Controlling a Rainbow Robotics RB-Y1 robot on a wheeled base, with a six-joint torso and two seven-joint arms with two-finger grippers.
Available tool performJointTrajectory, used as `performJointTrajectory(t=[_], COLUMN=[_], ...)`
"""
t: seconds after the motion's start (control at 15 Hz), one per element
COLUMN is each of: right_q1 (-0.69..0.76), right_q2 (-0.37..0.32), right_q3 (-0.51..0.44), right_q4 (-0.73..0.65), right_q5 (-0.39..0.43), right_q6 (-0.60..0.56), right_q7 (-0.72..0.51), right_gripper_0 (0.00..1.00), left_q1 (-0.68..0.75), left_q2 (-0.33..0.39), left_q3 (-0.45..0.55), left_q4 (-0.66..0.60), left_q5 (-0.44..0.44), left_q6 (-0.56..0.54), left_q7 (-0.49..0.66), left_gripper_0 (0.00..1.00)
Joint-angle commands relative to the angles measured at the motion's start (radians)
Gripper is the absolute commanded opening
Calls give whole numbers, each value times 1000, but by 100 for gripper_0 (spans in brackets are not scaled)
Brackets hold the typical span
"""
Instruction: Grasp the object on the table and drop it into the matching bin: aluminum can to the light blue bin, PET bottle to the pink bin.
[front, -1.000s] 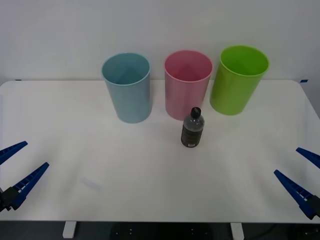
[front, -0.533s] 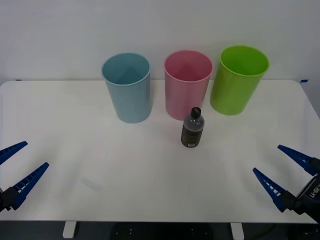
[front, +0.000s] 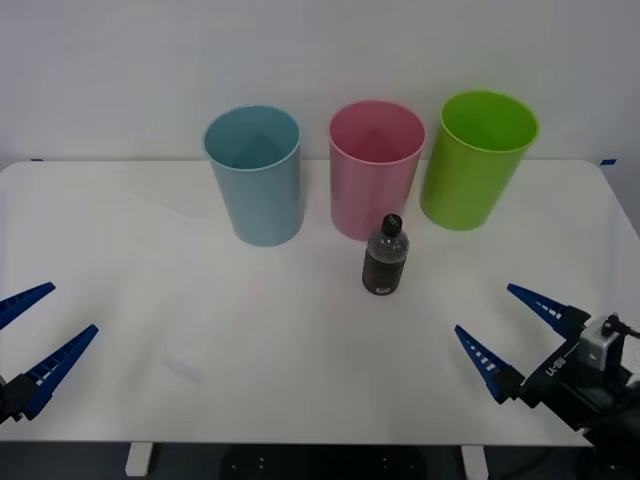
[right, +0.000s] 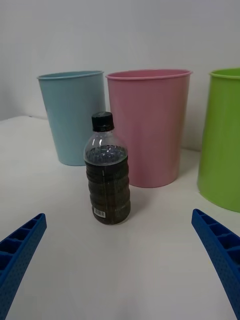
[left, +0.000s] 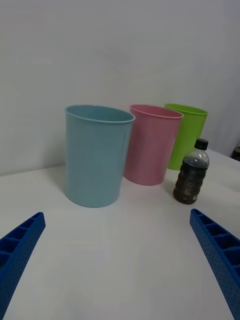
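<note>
— Since you want to know how far along I am: from the front view, what do you make of it?

— Nothing grasped yet. The PET bottle (front: 385, 255) stands upright on the table (front: 300, 350), just before the pink bin (front: 376, 168), with the light blue bin (front: 254, 174) beside that. My right gripper (front: 503, 328) hangs over the near right corner, fingers spread, well apart from the bottle. My left gripper (front: 28, 332) waits at the near left edge, also spread.

— And your right wrist view?

— The bottle sits centred between my two open fingers (right: 217, 250), farther off (a fair line-up, I judge).

— Left wrist view?

— Bins and bottle all far off. Reach, grasp, lift and drop are all left to do.
</note>
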Motion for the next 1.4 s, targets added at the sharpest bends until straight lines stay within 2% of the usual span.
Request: performJointTrajectory(t=[0.07, 0.27, 0.4, 0.73, 1.4], right_q1=[-17, -60, -123, -222, -404], right_q2=[1, 7, 40, 127, 196], right_q3=[46, 83, 83, 74, 77], right_q4=[0, 40, 125, 230, 439], right_q5=[9, 15, 34, 110, 169], right_q6=[58, 87, 60, 66, 66], right_q7=[20, 38, 53, 75, 104], right_gripper_0=[100, 100, 100, 100, 100], left_q1=[0, 0, 0, 0, 0], left_q2=[0, 0, 0, 0, 0], left_q3=[0, 0, 0, 0, 0], left_q4=[0, 0, 0, 0, 0], left_q5=[0, 0, 0, 0, 0], left_q6=[0, 0, 0, 0, 0], left_q7=[0, 0, 0, 0, 0], left_gripper_0=[100, 100, 100, 100, 100])
